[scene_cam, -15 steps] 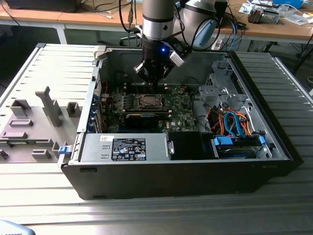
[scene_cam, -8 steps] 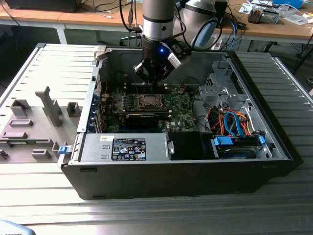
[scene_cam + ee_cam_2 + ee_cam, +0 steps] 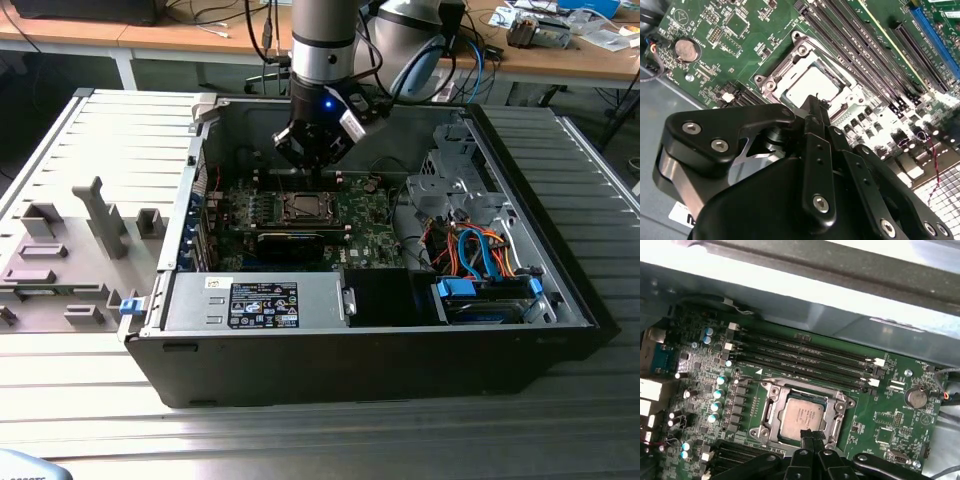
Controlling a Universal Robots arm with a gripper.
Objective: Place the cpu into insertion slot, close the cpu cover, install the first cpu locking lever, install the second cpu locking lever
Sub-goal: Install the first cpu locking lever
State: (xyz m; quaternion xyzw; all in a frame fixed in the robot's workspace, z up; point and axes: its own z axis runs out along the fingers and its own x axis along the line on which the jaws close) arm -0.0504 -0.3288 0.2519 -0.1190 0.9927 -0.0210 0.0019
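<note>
The cpu [image 3: 801, 416] lies flat in the insertion slot [image 3: 771, 391] on the green motherboard, its silver top facing up; it is also in the second wrist view as the cpu [image 3: 810, 84]. The silver cpu cover [image 3: 840, 402] frames it and looks lowered around the chip. My gripper [image 3: 810, 434] is shut, fingertips pressed together with nothing between them, and hovers over the socket's edge nearest the gripper. In the exterior view the gripper [image 3: 310, 165] hangs just above the insertion slot [image 3: 303, 206] inside the open computer case.
Long black memory slots [image 3: 805, 357] run beside the socket, and a row of capacitors [image 3: 717, 400] stands on its other side. A coin battery [image 3: 686, 50] sits on the board. The case walls [image 3: 180, 215], a drive cage with cables [image 3: 470, 240] and the power supply box [image 3: 255, 300] ring the board.
</note>
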